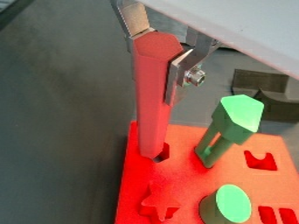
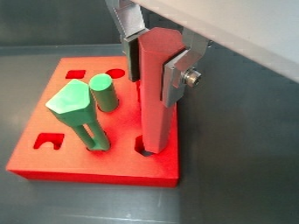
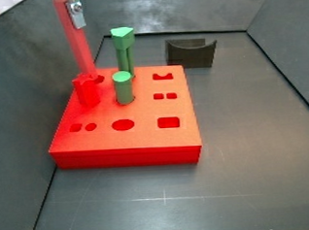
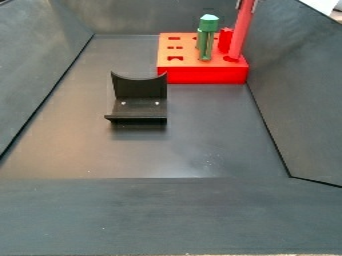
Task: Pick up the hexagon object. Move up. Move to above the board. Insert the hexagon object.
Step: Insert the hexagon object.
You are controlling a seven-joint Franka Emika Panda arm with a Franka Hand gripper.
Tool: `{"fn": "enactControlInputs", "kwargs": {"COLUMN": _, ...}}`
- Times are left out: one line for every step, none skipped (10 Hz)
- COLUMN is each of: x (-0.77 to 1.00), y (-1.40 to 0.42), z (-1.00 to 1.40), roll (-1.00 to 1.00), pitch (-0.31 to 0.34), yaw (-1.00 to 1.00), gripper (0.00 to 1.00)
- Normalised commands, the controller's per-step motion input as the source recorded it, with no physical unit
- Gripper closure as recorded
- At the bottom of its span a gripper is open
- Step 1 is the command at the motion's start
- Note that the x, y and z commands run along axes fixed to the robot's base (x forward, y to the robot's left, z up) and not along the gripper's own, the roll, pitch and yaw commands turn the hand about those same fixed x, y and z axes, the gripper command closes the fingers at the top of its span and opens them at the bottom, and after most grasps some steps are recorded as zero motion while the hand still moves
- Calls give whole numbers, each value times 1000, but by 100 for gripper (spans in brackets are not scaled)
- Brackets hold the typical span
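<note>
The gripper [image 2: 158, 54] pinches the hexagon object [image 2: 158, 96], upright with its tip just above a hole near the board's [image 2: 70, 162] edge; lowering should stay vertical.

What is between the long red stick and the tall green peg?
Only bare board top lies between the hexagon object, clamped in the gripper, and the tall green peg, in both wrist views.

Silver hand [image 2: 158, 61], red hexagon object [image 2: 158, 105], red board [image 2: 70, 157], green pegs [image 3: 121, 60].
</note>
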Motion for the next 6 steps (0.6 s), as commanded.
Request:
{"fn": "enactControlInputs", "kwargs": {"x": 117, "y": 89, "z": -126, "roll": -209, "pitch": -114, "yaw": -400, "gripper": 100}}
{"fn": "enactControlInputs", "kwargs": {"x": -26, "y": 126, "z": -131, "roll": -113, "pitch": -7, "yaw": -426, "gripper": 100}}
{"fn": "enactControlInputs", "kwargs": {"x": 0, "y": 143, "z": -120, "roll": -161, "pitch": -39, "yaw": -397, "gripper": 100}}
{"fn": "enactControlInputs", "kwargs": {"x": 20, "y": 103, "z": -146, "roll": -187, "pitch": -70, "yaw": -363, "gripper": 100}}
{"fn": "enactControlInputs", "kwargs": {"x": 191, "y": 3, "z": -151, "roll": -184, "pitch": -59, "yaw": -329, "gripper": 100}}
{"fn": "enactControlInputs", "kwargs": {"x": 131, "y": 0, "z": -126, "roll": -159, "pitch": -33, "yaw": -283, "gripper": 100}}
